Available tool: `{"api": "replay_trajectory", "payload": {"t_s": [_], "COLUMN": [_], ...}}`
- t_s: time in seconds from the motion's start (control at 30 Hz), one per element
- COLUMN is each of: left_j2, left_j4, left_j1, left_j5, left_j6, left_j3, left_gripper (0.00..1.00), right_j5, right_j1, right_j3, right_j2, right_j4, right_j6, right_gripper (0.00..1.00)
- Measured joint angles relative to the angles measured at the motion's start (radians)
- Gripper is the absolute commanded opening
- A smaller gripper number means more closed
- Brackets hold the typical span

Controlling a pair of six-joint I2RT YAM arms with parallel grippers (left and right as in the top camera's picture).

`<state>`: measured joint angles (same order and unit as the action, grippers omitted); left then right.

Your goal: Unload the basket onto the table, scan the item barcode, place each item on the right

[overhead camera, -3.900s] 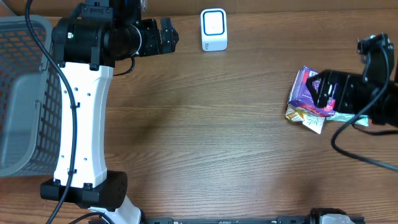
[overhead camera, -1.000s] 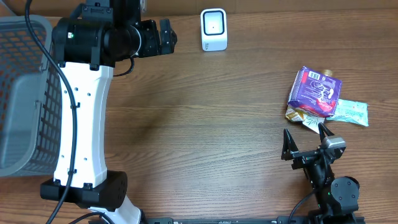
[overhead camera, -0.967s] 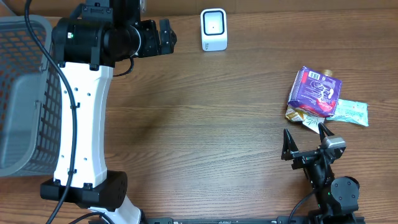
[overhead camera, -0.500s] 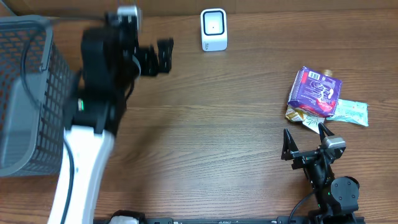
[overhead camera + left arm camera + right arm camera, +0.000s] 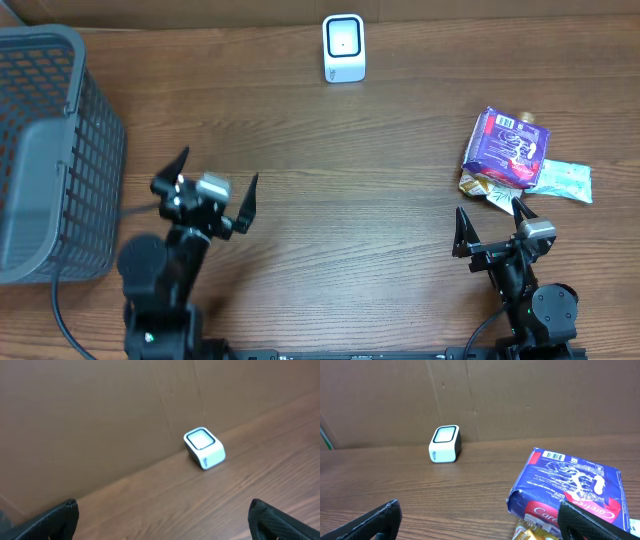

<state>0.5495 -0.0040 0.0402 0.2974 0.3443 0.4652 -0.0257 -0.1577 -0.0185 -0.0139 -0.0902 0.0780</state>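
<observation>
A purple-blue packet [image 5: 508, 148] with a barcode at its far end lies at the right of the table, on top of a green packet [image 5: 565, 180] and a yellow one [image 5: 486, 187]. In the right wrist view the purple-blue packet [image 5: 570, 485] sits just ahead of my right gripper [image 5: 480, 510]. The white scanner [image 5: 344, 47] stands at the back centre. My right gripper [image 5: 487, 212] is open and empty, low at the front right. At the front left, my left gripper [image 5: 222, 165] is open and empty, facing the scanner [image 5: 204, 448].
A grey mesh basket [image 5: 60, 150] stands at the left edge. A brown cardboard wall [image 5: 520, 395] runs along the back behind the scanner [image 5: 445, 443]. Bare wooden tabletop [image 5: 340, 200] lies between the two arms.
My left arm has swung from its raised pose at the back left to a slightly lower pose at the front left. The right arm, earlier over the packets, has held still for the last second.
</observation>
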Motion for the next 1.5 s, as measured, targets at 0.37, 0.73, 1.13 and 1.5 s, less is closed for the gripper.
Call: {"api": "replay_trajectory", "payload": {"t_s": [0.37,0.73,1.13,1.5], "left_j2": [-0.389,-0.534,-0.534,-0.534], "left_j4": [0.056,-0.053,-0.053,-0.053], "left_j1": [0.0,0.0,0.0,0.0], "left_j5": [-0.079,-0.098,-0.1,-0.1], "left_j6": [0.03,0.032,0.032,0.032], "left_j3": [-0.362,-0.455,-0.455,-0.455], "left_gripper": [1.0,1.0,0.99,1.0], "right_j5": [0.0,0.0,0.0,0.0], "right_j1": [0.0,0.0,0.0,0.0], "right_j3": [0.0,0.0,0.0,0.0], "right_j2": [0.0,0.001,0.001,0.001], "right_j4": [0.0,0.0,0.0,0.0], "right_j6": [0.0,0.0,0.0,0.0], "right_gripper": [1.0,1.0,1.0,1.0]}}
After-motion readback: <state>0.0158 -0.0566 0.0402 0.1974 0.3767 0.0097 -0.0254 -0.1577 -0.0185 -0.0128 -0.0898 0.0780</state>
